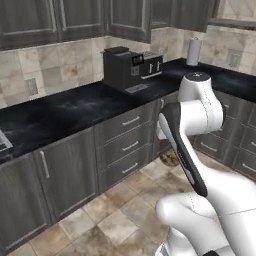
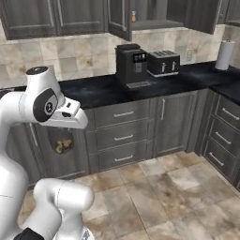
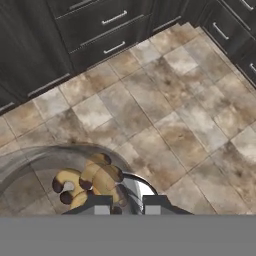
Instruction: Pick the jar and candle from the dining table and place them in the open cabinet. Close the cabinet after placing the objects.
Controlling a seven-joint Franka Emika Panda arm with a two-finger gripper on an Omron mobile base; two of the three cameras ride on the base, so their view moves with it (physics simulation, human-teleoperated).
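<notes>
I'm looking at a kitchen corner with black marble counters [image 2: 93, 91], grey drawers [image 2: 123, 136], a tan stone-tile floor [image 3: 165, 110], and a coffee machine [image 2: 131, 64] beside a toaster [image 2: 163, 62] under the wall cabinets. The cabinet [image 2: 154, 14] above them stands open, its door [image 2: 118, 18] swung out, with a small orange item [image 2: 133, 16] on its shelf. My gripper [image 3: 124, 204] hangs low over the floor, its fingers pinched on the jar [image 3: 75, 175], whose gold bits I see through the glass.
</notes>
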